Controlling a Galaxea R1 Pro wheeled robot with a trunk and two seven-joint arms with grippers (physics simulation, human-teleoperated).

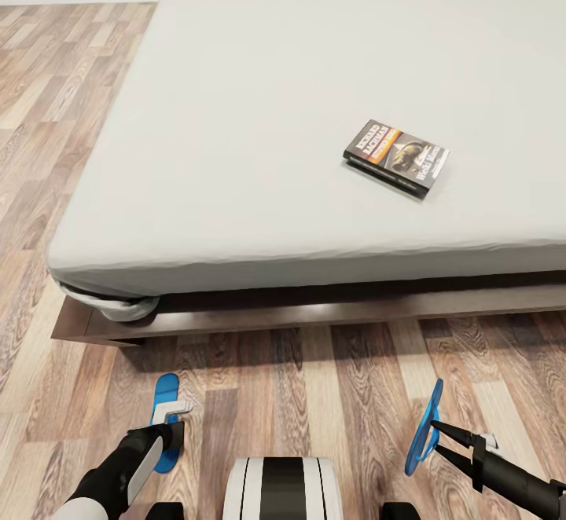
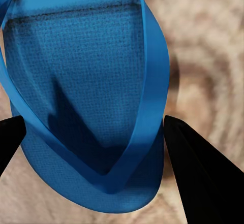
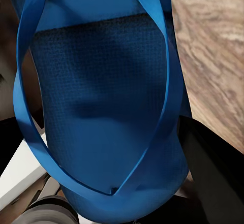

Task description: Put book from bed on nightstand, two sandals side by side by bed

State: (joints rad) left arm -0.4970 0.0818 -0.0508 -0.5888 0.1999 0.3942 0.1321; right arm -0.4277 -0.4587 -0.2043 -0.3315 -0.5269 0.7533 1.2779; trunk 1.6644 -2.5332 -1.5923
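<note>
Blue left sandal (image 1: 166, 419) between spread left gripper (image 2: 96, 132), right gripper (image 1: 435, 435) clamped on tilted right sandal (image 1: 425, 426), book (image 1: 396, 157) on bed (image 1: 236, 111)

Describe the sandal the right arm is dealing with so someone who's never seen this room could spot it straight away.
Start at the big pale grey bed, then look down to the wood floor along its near edge. Toward the right, a bright blue sandal stands tipped up on its edge at the right gripper. Its twin, the other sandal, lies flat near the left gripper.
</note>
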